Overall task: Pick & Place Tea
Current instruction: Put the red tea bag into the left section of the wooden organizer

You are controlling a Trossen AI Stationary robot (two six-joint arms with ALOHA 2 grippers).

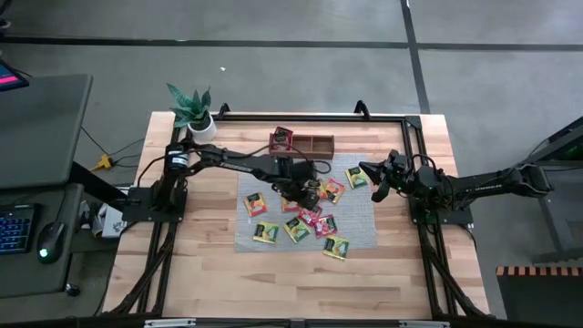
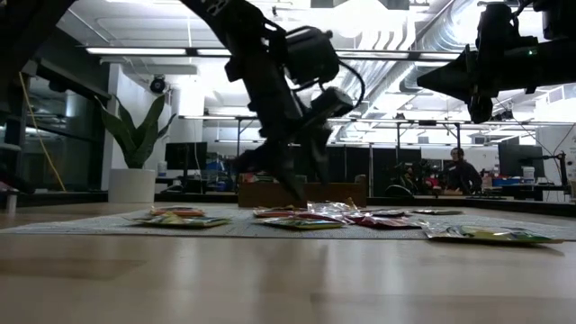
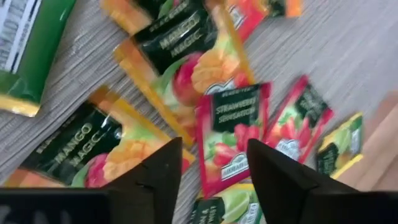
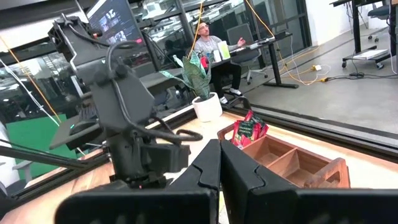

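**Left hand over the sachet pile, nothing gripped yet**

We see the left hand (image 1: pixel 308 191) low over the middle of the grey mat (image 1: pixel 360 230), fingers spread apart, tips pointing down. In the left wrist view the two dark fingers (image 3: pixel 155 177) straddle a red strawberry sachet (image 3: pixel 231 134), which lies flat on the mat, not lifted. We judge the fingers are parted so as to bracket that one sachet for a pick; it overlaps a green sachet below it and touches an orange mango sachet (image 3: pixel 186 59), so a clean single grab could be tricky.

The tea (image 1: pixel 296 226) is mostly scattered loose on the mat, some sachets overlapping near the centre, others apart toward the mat's near edge, like the one at (image 1: pixel 336 247). A few red sachets (image 1: pixel 281 139) already stand in the end compartment of the wooden tray (image 1: pixel 314 143), the one nearest the potted plant (image 1: pixel 194 111). Other two compartments look bare, so we reckon sorting is early.

Right hand (image 1: pixel 378 182) waits raised by the mat's right edge, fingers pressed together, holding nothing, clear of the left arm's work.
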